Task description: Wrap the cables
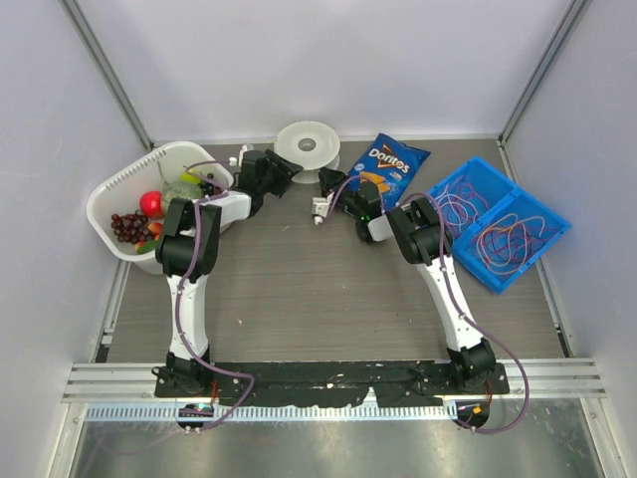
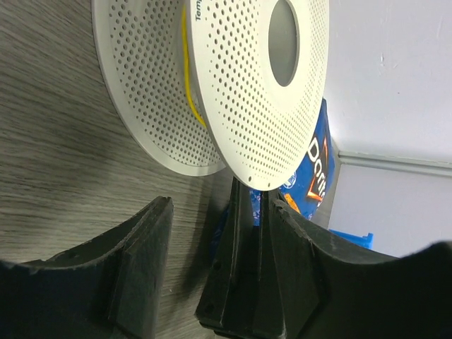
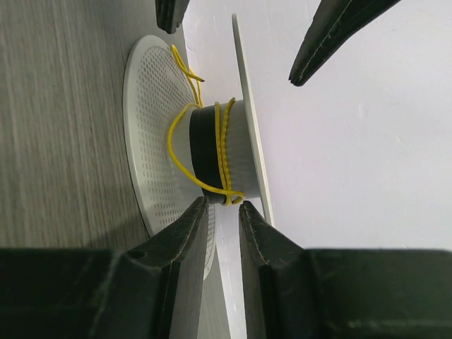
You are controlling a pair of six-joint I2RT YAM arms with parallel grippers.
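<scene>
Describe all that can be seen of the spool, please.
The spool is white and round, plastic by its look: two thin flanges full of small holes, joined by a hub that is part black, part white. It lies on one flange at the far edge of the table, beside the chip bag. A yellow cable is wound loosely round the hub, a few turns.

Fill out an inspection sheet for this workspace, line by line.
Surface: grey wood-grain table, no spills seen.
Job's things: yellow cable partly wound on the white spool's hub; other cables loose in the blue bin.
Clutter: Doritos bag; white basket of fruit.
Grippers: left gripper jaws open by the spool; right gripper jaws nearly together at the yellow cable, grip unclear.
Cables: mauve hoses run along both arms.
Surroundings: plain white walls; nothing else seen.
</scene>
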